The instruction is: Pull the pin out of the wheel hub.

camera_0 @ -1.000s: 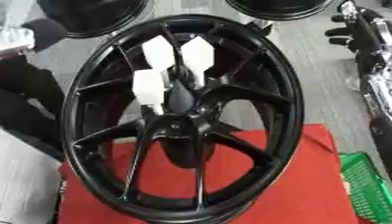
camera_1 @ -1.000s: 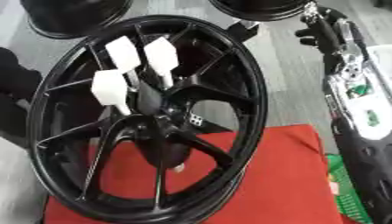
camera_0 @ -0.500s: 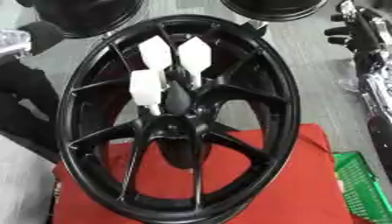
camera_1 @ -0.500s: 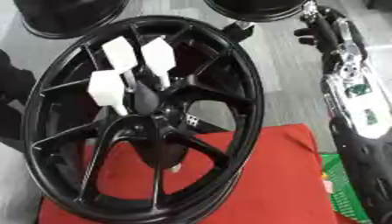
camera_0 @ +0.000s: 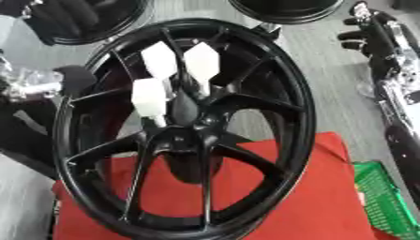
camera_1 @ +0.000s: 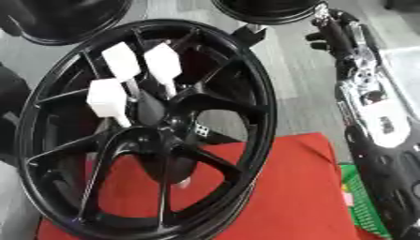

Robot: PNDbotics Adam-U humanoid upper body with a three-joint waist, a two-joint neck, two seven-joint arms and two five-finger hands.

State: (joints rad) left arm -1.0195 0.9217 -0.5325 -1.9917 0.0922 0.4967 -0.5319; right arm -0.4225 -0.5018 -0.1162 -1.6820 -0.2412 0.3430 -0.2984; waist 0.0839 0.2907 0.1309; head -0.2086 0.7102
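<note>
Left hand (camera_0: 70, 79): at the left edge, just beside the hub's rim; whether its fingers are apart or together cannot be told.
Hub (camera_0: 187, 129): black, tilted, lower rim on a red mat (camera_0: 316, 187).
Pins (camera_0: 150, 97): three white heads clustered at the hub's centre, open room above them.
Right hand (camera_1: 328, 40): upper right, clear of the rim, fingers open, holding nothing.
Crate (camera_0: 379, 197): green, at the right edge.

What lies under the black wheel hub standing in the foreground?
Under the wheel hub a red cloth shows between the spokes and at the right. What the cloth covers is hidden.
</note>
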